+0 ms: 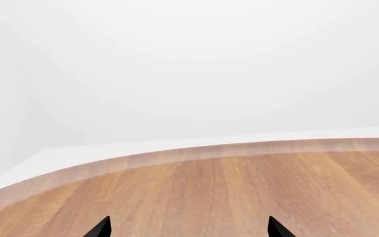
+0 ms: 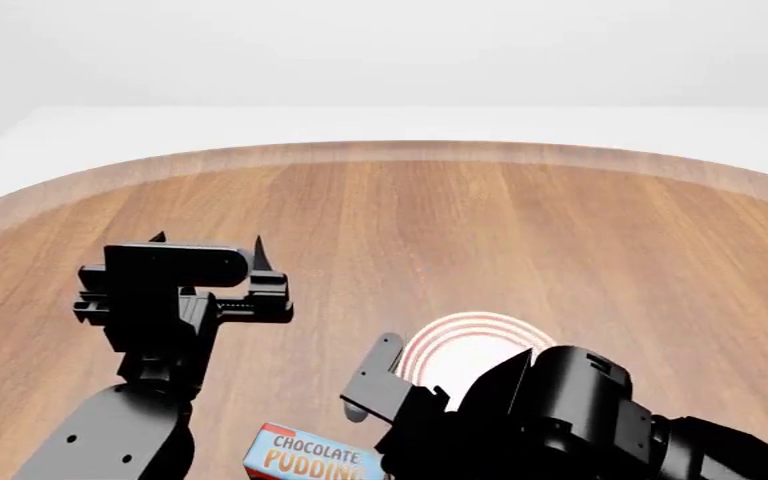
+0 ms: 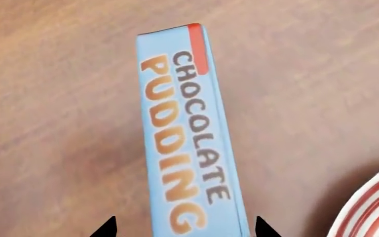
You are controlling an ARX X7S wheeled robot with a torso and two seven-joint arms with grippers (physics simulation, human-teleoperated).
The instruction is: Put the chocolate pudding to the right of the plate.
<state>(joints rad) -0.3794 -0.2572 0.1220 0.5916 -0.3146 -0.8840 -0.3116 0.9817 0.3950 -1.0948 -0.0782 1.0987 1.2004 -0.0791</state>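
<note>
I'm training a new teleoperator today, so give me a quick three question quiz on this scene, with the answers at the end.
1. True or false: the chocolate pudding already lies to the right of the plate in the head view.
2. Multiple choice: what does the left wrist view show ahead of the left gripper? A) a mug B) bare wooden table C) the plate
3. Short answer: which gripper hovers over the pudding box?

Key
1. False: it lies to the plate's left, near the table's front edge.
2. B
3. The right gripper, its fingers open on either side of the box, not yet closed on it.
</note>
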